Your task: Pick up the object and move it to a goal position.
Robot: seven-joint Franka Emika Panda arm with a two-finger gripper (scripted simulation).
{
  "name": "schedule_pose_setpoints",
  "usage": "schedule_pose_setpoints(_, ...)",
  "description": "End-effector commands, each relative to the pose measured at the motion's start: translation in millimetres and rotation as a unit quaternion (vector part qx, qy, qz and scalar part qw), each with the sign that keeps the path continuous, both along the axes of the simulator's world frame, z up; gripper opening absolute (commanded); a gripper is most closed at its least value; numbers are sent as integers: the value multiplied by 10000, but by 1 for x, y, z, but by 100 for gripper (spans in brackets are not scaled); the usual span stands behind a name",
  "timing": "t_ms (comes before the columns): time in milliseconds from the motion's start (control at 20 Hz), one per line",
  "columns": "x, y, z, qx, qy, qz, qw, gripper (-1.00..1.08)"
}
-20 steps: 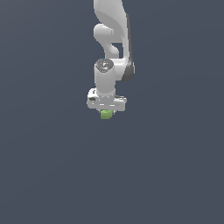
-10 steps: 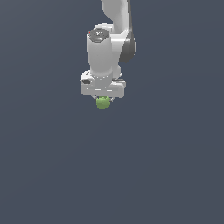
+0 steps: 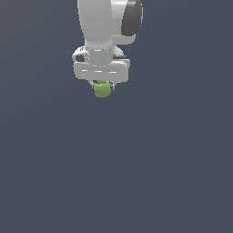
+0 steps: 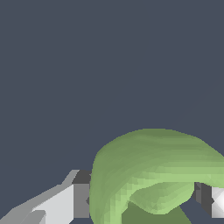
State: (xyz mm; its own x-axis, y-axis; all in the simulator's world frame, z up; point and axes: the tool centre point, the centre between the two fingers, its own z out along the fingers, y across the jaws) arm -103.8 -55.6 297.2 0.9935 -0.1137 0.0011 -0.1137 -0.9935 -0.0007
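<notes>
Holding the object (image 3: 102, 89) between my fingers, I have my gripper (image 3: 102, 86) pinched on it from both sides. In the exterior view the light-green lump sits in the upper middle of the frame, a little toward the exterior view's left of centre, poking out just below the wide white bar of my hand. It is narrower than that bar, rounded and matte, and nearly all of it shows, just below the hand. My arm (image 3: 107, 22) rises from the hand straight to the top edge of the frame, white with a dark patch on the joint at the exterior view's right. All around is a flat dark grey-blue ground (image 3: 136, 173), with no visible shadow or contact under the lump, so I cannot tell how high it hangs.

In the wrist view the object (image 4: 148, 170) fills the lower middle, a curved green mass with a darker hollow beneath. One finger (image 4: 65, 203), white with a dark pad, touches it on one flank, and the other dark pad (image 4: 202, 197) touches the opposite flank.
</notes>
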Motion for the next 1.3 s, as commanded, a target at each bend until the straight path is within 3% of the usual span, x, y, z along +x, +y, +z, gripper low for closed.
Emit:
schedule_pose_setpoints(0, -1, -3, 25, 0, 4, 0, 10000, -100)
schedule_pose_setpoints(650, 3, -18, 124, -1, 5, -1, 10000, -100)
schedule_pose_setpoints(1250, 6, -20, 142, -1, 5, -1, 10000, -100)
